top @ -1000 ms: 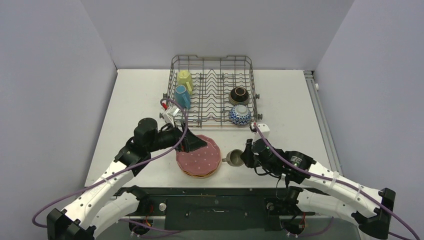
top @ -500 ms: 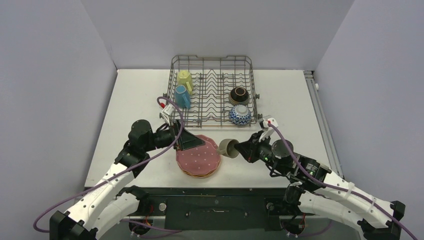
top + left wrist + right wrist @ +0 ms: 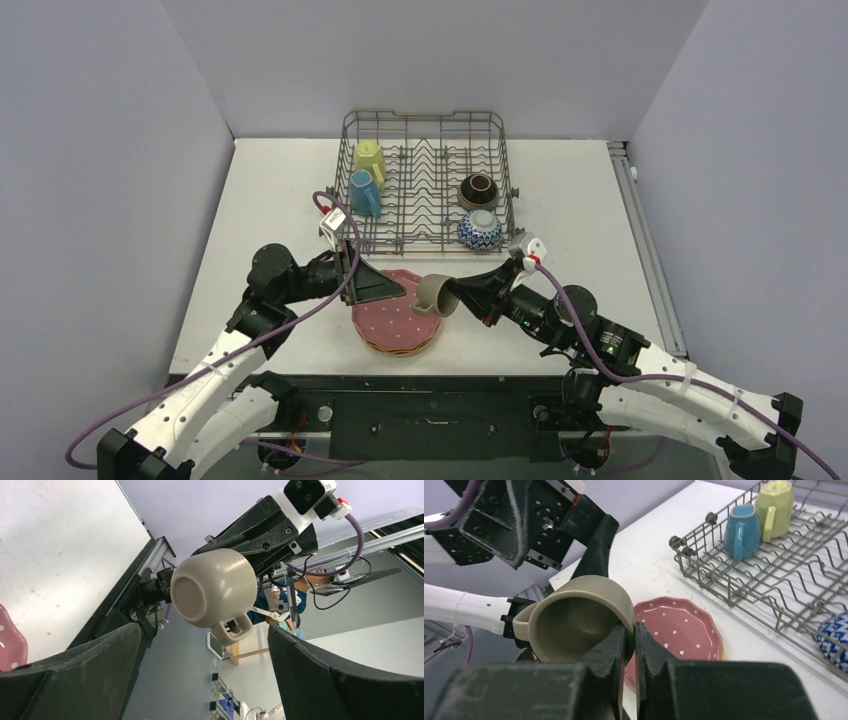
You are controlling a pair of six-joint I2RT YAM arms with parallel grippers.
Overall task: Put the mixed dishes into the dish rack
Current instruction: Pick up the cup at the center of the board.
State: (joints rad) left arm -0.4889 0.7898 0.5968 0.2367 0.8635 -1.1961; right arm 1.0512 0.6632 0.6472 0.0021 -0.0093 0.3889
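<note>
My right gripper [image 3: 462, 293] is shut on the rim of the small grey-olive mug [image 3: 435, 294] and holds it in the air over the stack of scalloped plates, pink one [image 3: 395, 318] on top. The mug [image 3: 574, 617] lies on its side, mouth toward my right wrist camera; the pink plate [image 3: 679, 632] shows below it. My left gripper [image 3: 385, 288] is open and empty just left of the mug [image 3: 212, 587], over the plates' far left edge. The dish rack [image 3: 428, 180] holds a yellow mug [image 3: 369, 156], a blue mug [image 3: 364, 192], a dark brown bowl [image 3: 478, 189] and a blue-white bowl [image 3: 480, 231].
The rack [image 3: 774, 565] stands at the back middle of the white table [image 3: 270, 220], its middle rows of tines bare. Grey walls close in the table at left, back and right. A rail [image 3: 640, 230] runs along the table's right edge.
My right gripper has lifted the grey-olive mug off the table and carried it left, up over the plates toward my left gripper. My left gripper has risen slightly.
</note>
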